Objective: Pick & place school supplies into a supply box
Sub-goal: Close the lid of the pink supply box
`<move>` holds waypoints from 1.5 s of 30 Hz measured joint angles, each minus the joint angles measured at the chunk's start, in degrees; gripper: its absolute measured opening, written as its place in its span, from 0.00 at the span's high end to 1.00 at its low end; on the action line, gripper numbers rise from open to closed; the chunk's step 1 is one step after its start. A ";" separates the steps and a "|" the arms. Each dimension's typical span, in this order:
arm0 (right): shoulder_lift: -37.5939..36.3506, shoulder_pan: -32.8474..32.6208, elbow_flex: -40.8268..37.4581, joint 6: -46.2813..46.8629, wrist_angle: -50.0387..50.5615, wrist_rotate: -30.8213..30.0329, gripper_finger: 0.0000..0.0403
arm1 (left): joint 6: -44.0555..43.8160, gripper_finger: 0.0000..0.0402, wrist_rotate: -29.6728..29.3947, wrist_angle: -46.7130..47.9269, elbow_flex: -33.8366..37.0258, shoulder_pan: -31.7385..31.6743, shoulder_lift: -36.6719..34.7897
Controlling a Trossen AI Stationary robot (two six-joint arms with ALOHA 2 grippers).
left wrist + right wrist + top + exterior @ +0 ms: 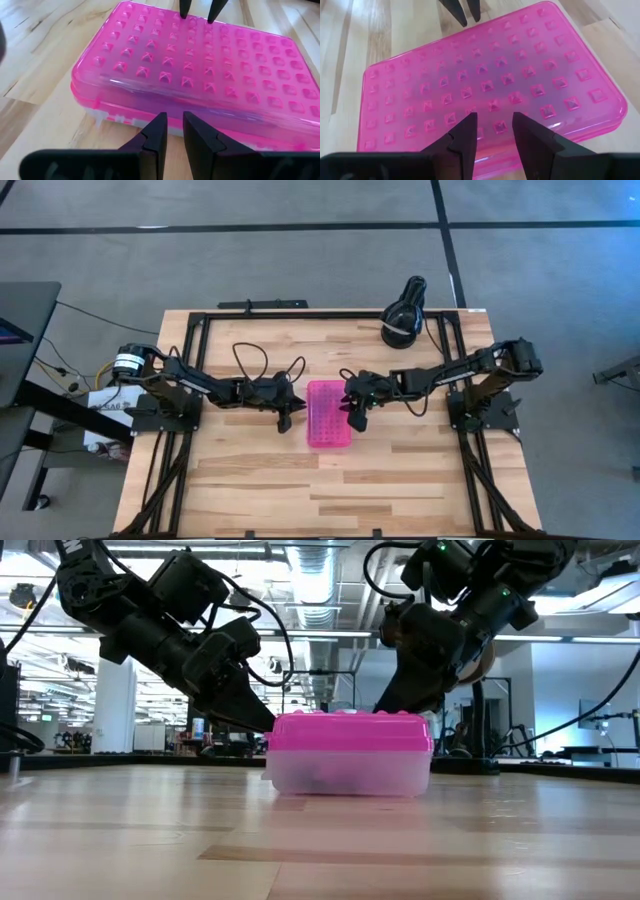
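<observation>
Supply box (329, 414) closed: pink studded lid, clear base. Left gripper (284, 418) at 9 o'clock, fingers slightly apart; right gripper (356, 416) at 3 o'clock, apart, both empty.

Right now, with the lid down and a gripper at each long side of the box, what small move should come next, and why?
Probably lift both grippers clear: the box looks closed, no supplies show on the table, and the left gripper and right gripper hold nothing.
</observation>
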State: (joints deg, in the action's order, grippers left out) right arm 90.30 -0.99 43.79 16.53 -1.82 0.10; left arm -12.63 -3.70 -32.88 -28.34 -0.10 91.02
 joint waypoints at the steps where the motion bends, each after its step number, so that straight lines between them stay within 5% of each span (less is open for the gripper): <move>1: 0.00 0.00 0.00 0.00 0.04 0.00 0.70 | -0.02 0.86 0.00 0.00 0.00 0.00 0.00; 30: 2.38 0.00 0.10 1.44 -1.54 -0.27 0.70 | -0.73 0.86 2.40 -0.29 0.02 0.09 -0.27; 45: -4.27 0.00 -0.24 0.33 1.98 -1.90 0.70 | 1.30 0.86 0.90 0.13 0.02 0.00 -2.45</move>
State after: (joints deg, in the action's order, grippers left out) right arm 86.03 -0.99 43.55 16.87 0.16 -1.81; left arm -11.33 -2.80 -32.75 -28.32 -0.10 88.58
